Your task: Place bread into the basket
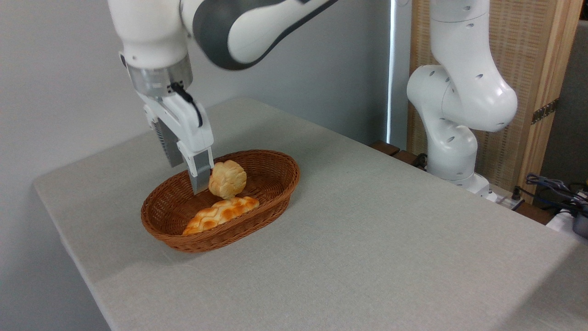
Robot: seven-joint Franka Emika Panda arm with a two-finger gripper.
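Observation:
The oval brown wicker basket (275,184) sits on the left part of the table. Inside it the small round golden bun (228,179) stands tilted on its edge, its lower side resting on a longer braided loaf. My gripper (186,178) is above the basket's left half. Its fingers stand apart, and the near white finger (200,174) hovers above the basket, not touching the bun. The bun lies to the right of that finger, not between the two. The far finger is in shadow.
The flat braided loaf (220,212) lies along the basket's near side. The grey table (367,239) spreads out to the right. The arm's white base (452,151) stands at the far right edge, with cables (551,188) beside it.

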